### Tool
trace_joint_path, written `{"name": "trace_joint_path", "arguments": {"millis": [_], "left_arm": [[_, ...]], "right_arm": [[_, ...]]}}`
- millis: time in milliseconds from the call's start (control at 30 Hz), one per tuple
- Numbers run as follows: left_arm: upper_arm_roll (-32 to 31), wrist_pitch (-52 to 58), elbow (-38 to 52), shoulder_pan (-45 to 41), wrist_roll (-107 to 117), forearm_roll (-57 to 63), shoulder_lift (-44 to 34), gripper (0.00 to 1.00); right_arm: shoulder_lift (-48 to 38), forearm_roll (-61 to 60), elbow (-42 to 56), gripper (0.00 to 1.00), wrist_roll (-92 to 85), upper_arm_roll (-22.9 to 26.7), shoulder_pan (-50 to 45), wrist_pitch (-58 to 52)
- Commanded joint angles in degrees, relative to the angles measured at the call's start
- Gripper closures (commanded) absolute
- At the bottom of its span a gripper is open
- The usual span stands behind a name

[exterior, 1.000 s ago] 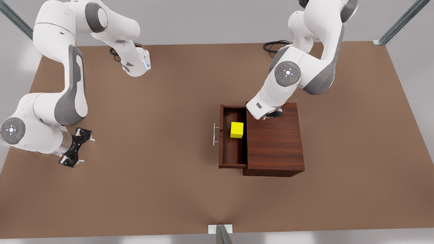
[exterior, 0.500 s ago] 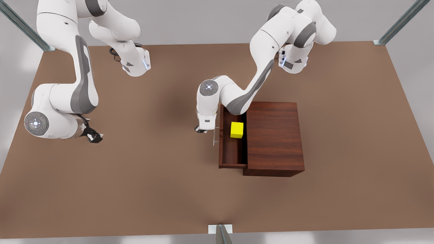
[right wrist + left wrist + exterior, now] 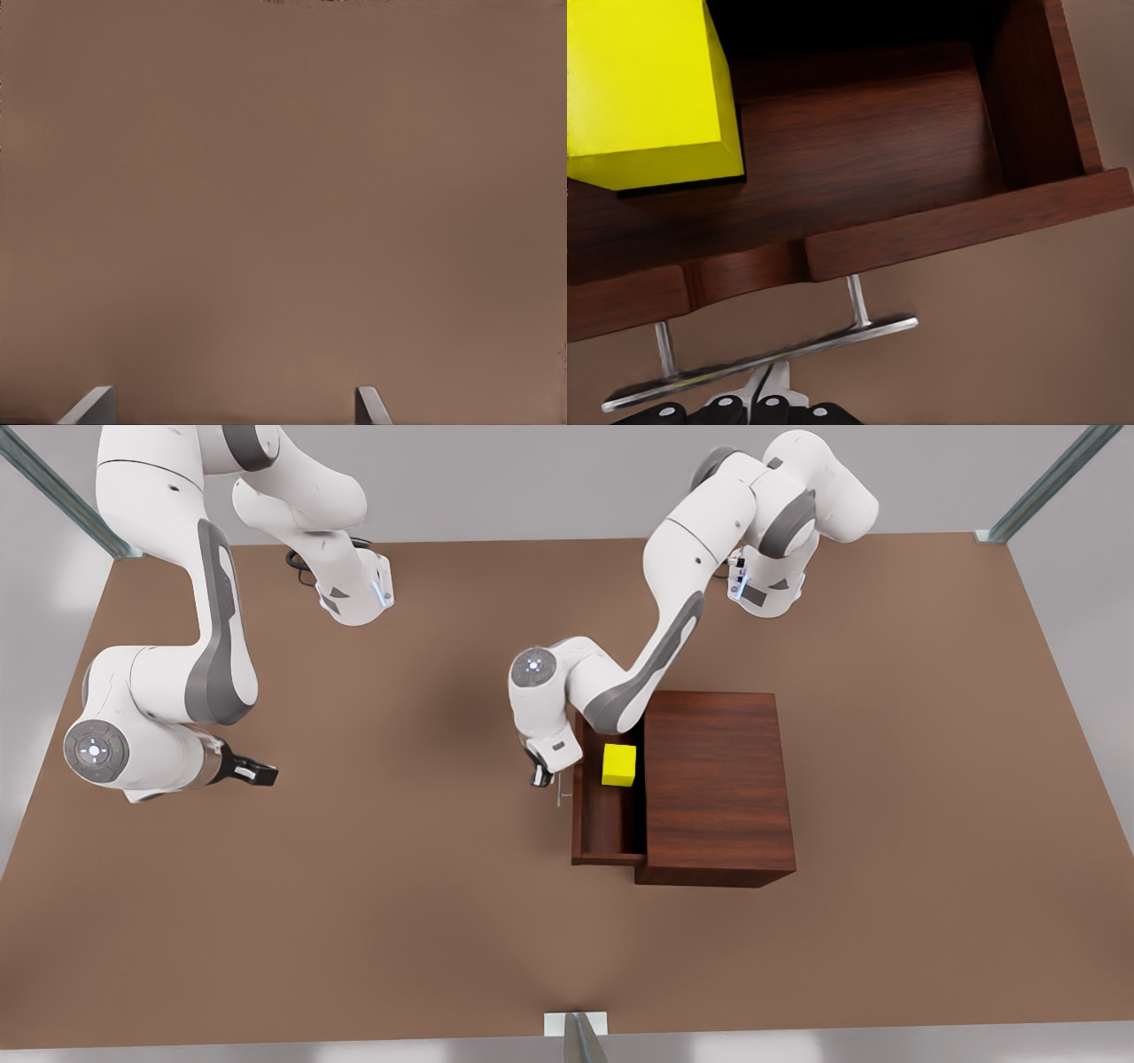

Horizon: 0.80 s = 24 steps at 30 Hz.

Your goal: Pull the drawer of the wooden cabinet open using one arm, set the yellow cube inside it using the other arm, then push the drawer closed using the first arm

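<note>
The wooden cabinet stands right of the table's centre, its drawer pulled out toward the front view's left. Inside the drawer rests the yellow cube, close up in the left wrist view on the drawer floor. My left gripper is shut just outside the silver handle, its fingertips pressed together behind the handle bar. My right gripper waits far to the front view's left, open over bare table, with its fingertips wide apart.
The brown table stretches in front of the drawer and around the cabinet. Both arm bases sit at the far edge with black cables. Metal frame posts stand at the corners, and another at the near edge.
The left arm left the cabinet top and swung down to the drawer's front beside the handle. The right arm lifted a little and its gripper turned. The drawer and cube stayed put.
</note>
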<state>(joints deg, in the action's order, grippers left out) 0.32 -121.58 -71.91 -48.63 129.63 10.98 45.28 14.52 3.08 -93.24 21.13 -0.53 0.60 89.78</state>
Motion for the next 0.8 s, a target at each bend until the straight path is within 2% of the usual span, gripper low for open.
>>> {"name": "trace_joint_path", "arguments": {"millis": [0, 267, 767], "left_arm": [[0.6, 4.5, 0.0, 0.2, 13.8, 0.4, -0.1, 1.00], [2.0, 13.3, 0.1, 3.7, -1.0, -0.3, -1.3, 1.00], [1.9, 19.1, 1.2, 7.8, -10.3, -3.2, -3.0, 1.00]], "right_arm": [[0.0, 0.0, 0.0, 0.00, -19.5, 0.0, -0.1, 0.0], [0.2, 0.0, 0.1, 0.00, -19.2, -0.1, -0.1, 0.0], [0.3, 0.1, 0.1, 0.00, -19.2, -0.2, -0.2, 0.0]]}}
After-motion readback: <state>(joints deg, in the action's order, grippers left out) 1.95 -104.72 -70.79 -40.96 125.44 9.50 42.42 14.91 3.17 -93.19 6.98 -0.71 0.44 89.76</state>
